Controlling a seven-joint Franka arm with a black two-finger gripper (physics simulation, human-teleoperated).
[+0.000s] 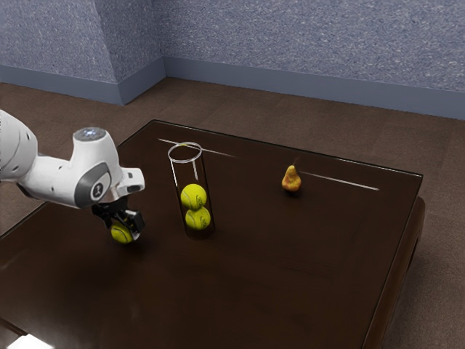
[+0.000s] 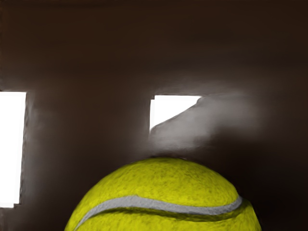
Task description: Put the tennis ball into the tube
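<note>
Shiny dark table, bluish wall up top. Two balls in one tube, mid-frame; one ball at my gripper, left, can't tell if clenched. One pear, right.

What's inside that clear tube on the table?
Inside the clear, open-topped cylindrical tube are two yellow-green tennis balls, one above the other. The upper one hides part of the lower.

A dark, glossy table bears a clear upright tube and a pear.
</note>
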